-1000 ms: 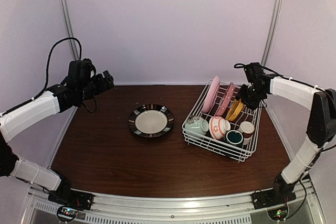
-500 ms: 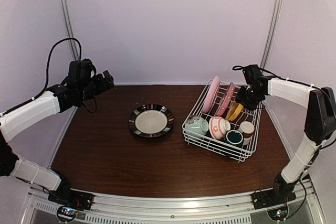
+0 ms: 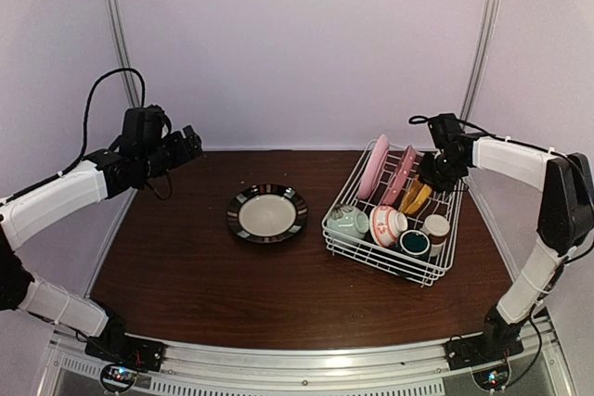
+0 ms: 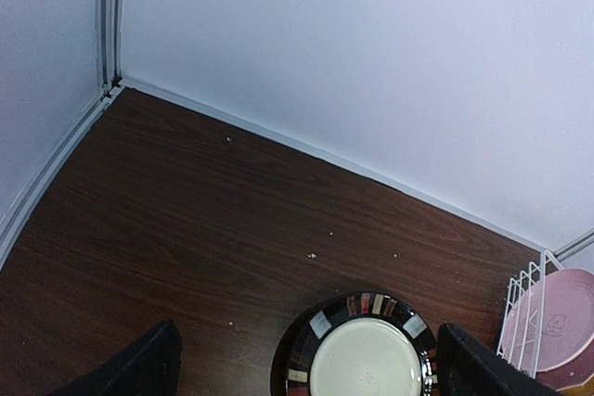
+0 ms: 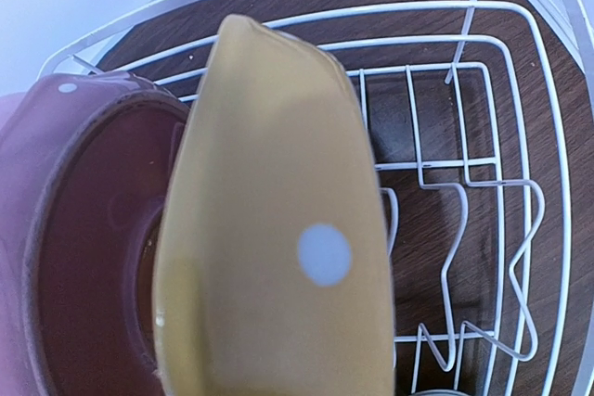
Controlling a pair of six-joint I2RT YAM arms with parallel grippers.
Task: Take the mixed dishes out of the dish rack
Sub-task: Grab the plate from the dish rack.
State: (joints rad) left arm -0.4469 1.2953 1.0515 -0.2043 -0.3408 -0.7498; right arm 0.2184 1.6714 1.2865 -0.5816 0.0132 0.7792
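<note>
**Right pincer at the yellow plate in the rack, left pincer spread wide and held high**

We start at our right pincer, which sits at the upper edge of the yellow white-dotted ceramic plate. That plate stands on edge in the white wire dish rack and fills the right wrist view, so close that it blurs. None of our own fingers show there. From above the tips merge with the plate's rim, so we cannot tell whether this pincer is clamped on it or only around it.

Just beside the pincer, on its left, two pink plates lean upright in the same rack. The nearer one touches or nearly touches the yellow plate. Below the pincer, toward our bases, the rack holds a red-patterned bowl and a pale green bowl. A small dark-teal cup and a small pale cup stand close by them.

Just to the left of the rack, the round black-rimmed plate with a cream centre lies flat on the dark wooden tabletop.

Farthest away, our left pincer hangs high at the left rear. Its fingers are spread wide with nothing between them, and the black-rimmed plate lies below and ahead of it.
</note>
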